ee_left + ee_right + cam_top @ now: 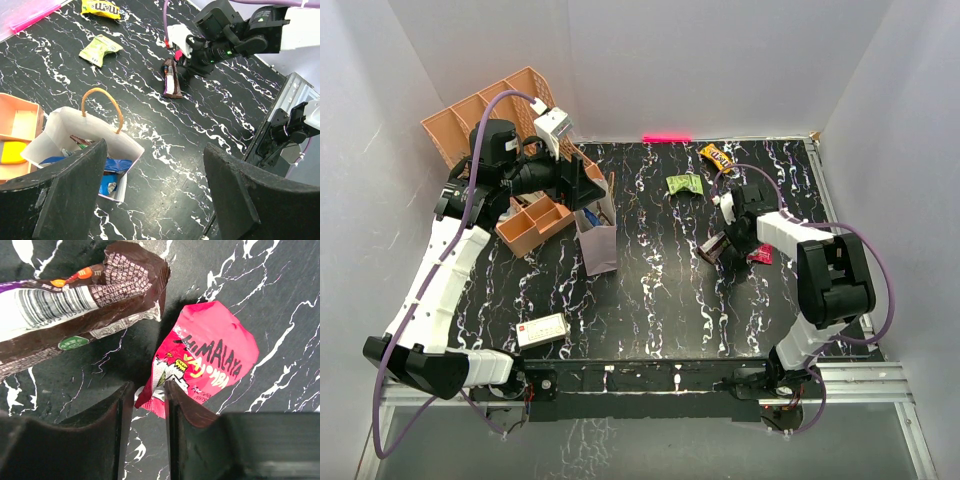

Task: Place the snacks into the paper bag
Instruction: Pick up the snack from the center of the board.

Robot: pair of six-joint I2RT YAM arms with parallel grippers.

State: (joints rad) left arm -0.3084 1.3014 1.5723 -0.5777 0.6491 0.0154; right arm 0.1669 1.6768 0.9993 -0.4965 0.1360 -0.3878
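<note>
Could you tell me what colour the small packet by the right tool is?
The packet is bright pink-red, clearest in right wrist view.

1. The paper bag (600, 248) stands with its mouth open upward, one cord handle (102, 107) arching over the rim.
2. A peach organiser (520, 232) crowds its left side.
3. Bare table (660, 290) lies rightward, up to the dark brown packet (125, 280) beside the red packet (210, 355).

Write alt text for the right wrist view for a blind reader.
The right gripper is closing on the corner of a red packet lying on a black marbled table. A dark brown wrapper lies beside it, upper left.
</note>
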